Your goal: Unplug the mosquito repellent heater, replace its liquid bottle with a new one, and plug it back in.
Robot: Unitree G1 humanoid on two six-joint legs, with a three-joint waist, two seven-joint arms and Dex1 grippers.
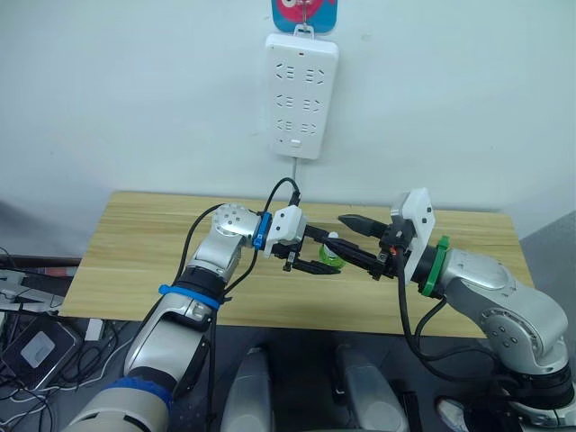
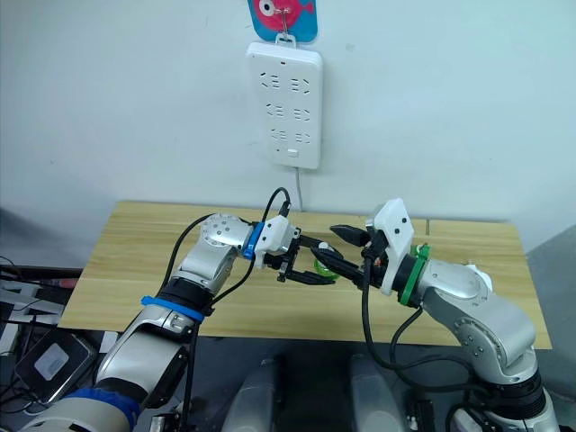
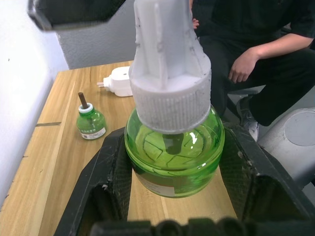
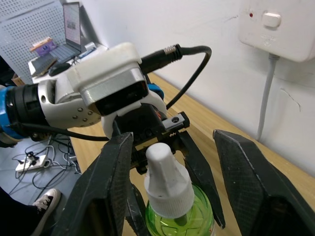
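The left gripper [image 3: 172, 196] is holding a round bottle [image 3: 174, 152] of clear green liquid above the wooden table [image 1: 135, 261]; its black fingers are pressing on both sides of the smooth glassy body. The bottle is wearing a white ribbed cap [image 3: 170, 83] with a narrow top. The right gripper [image 4: 172, 187] is standing with its matte black fingers apart, one on each side of this cap, not touching it. The mosquito repellent heater [image 3: 118, 81], a small white rounded plastic piece, is lying on the table, unplugged. Near it, a second green bottle [image 3: 91, 123] with a bare brown wick is standing upright. A long white power strip [image 1: 301, 94] is hanging on the wall.
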